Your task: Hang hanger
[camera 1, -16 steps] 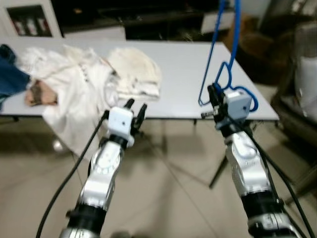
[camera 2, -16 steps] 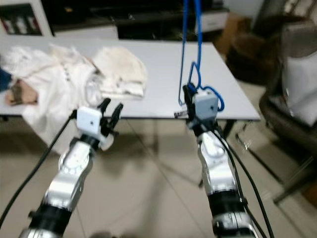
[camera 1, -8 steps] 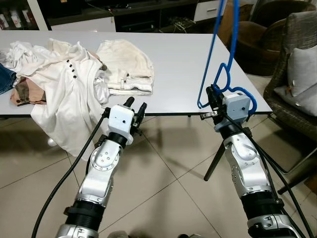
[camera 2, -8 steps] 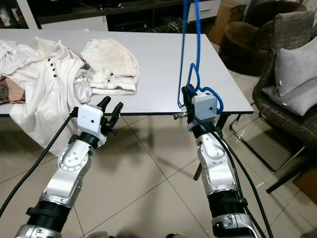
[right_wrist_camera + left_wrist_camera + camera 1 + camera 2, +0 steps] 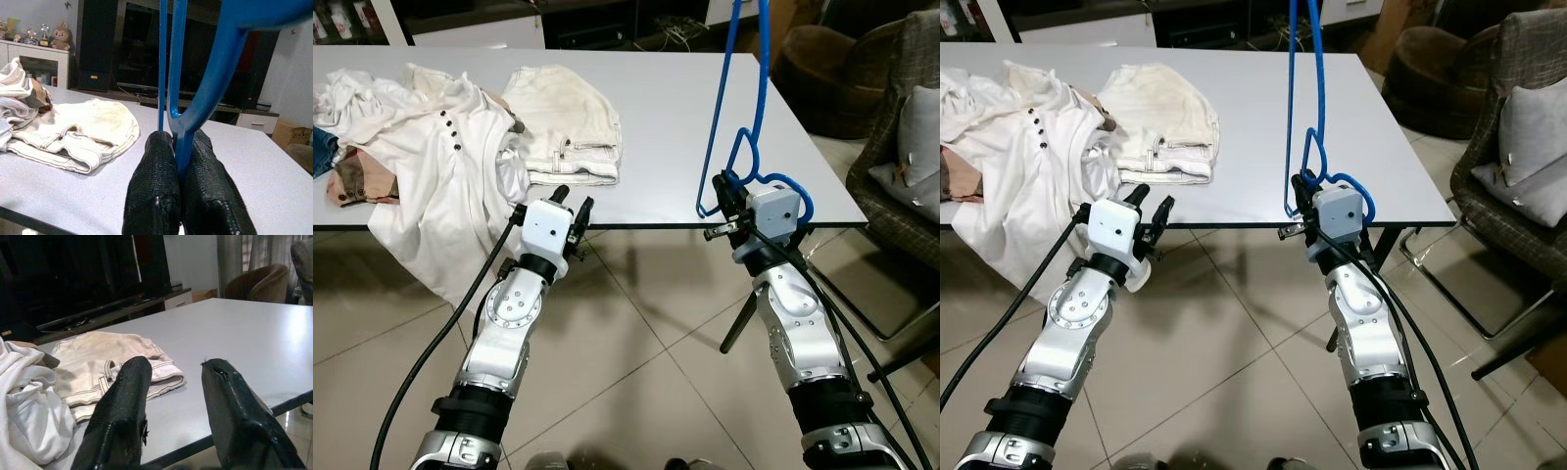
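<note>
The left gripper [image 5: 570, 210] hovered at the table [image 5: 675, 117] edge, fingers [image 5: 122, 401] apart, nothing between them; the right gripper [image 5: 724, 194] was clenched on the blue hanger [image 5: 736, 147], which stood upright over the table's right corner; beyond lay folded cream shorts [image 5: 563, 122] and a white shirt [image 5: 440, 166] draping off the edge.

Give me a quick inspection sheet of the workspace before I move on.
Surface: grey table, right half bare.
Job's things: blue hanger held upright, rising above the table edge.
Clutter: white shirt draped over the front edge; cream shorts folded beside it; more clothes at far left.
Grippers: right gripper shut on the hanger; left gripper open, at the table edge.
Cables: black cables along both arms.
Surroundings: tiled floor, armchairs to the right.
</note>
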`<state>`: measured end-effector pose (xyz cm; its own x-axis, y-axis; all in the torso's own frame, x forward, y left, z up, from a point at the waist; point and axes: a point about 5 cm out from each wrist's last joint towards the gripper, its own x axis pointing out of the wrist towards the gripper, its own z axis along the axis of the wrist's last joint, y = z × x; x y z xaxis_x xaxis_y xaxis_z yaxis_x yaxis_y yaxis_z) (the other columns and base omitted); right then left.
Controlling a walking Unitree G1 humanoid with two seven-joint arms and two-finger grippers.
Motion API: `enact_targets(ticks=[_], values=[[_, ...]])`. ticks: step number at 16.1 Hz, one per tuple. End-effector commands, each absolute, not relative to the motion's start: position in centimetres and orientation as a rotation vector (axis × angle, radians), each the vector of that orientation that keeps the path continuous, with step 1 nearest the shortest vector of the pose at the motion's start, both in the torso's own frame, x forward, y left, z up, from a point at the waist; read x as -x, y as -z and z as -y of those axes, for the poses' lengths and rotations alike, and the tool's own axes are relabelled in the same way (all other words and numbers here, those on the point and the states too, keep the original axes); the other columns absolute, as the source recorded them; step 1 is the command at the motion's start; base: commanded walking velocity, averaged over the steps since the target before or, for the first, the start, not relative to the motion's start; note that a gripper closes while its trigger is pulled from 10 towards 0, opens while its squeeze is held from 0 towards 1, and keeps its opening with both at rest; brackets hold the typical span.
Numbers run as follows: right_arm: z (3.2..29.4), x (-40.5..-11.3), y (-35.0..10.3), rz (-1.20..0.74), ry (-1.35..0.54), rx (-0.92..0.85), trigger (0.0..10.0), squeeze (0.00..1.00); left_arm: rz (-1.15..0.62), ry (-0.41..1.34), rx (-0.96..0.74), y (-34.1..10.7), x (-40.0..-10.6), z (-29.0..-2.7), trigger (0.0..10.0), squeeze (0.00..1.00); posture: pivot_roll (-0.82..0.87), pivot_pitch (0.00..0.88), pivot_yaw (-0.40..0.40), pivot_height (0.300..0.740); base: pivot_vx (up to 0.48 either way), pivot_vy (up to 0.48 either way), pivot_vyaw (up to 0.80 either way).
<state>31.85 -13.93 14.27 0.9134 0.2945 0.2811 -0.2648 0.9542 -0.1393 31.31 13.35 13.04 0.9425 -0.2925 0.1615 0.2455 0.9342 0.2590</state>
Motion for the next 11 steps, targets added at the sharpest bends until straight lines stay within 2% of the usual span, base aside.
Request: enact_targets(ticks=[1,2,5,6,7,11], values=[[14.01,-32.02,-14.28,0.298,-0.287,0.089,10.0,0.00,0.203,0.282,-0.228,-12.95,-31.25,-13.31,10.0,0.62,0.15,0.000,-0.012,0.740,0.000,0.000,0.00],[13.98,-31.99,-14.26,0.297,-0.288,0.088,10.0,0.00,0.202,0.279,-0.201,-12.91,-31.15,-13.32,10.0,1.00,0.15,0.000,-0.011,0.740,0.000,0.000,0.00],[13.94,-32.00,-14.22,0.295,-0.291,0.087,10.0,0.00,0.198,0.260,-0.193,-12.90,-31.18,-13.39,10.0,1.00,0.15,0.000,-0.011,0.740,0.000,0.000,0.00],[13.89,-32.00,-14.24,0.295,-0.292,0.086,10.0,0.00,0.193,0.242,-0.189,-12.86,-31.26,-13.48,10.0,0.35,0.15,0.000,-0.014,0.740,0.000,0.000,0.00],[13.87,-32.03,-14.27,0.296,-0.293,0.086,10.0,0.00,0.187,0.234,-0.187,-12.79,-31.32,-13.53,10.0,0.00,0.15,0.000,-0.014,0.740,0.000,0.000,0.00],[13.90,-32.11,-14.36,0.298,-0.292,0.087,10.0,0.00,0.175,0.212,-0.165,-12.72,-31.44,-13.61,10.0,0.00,0.15,0.000,-0.016,0.740,0.000,0.000,0.00]])
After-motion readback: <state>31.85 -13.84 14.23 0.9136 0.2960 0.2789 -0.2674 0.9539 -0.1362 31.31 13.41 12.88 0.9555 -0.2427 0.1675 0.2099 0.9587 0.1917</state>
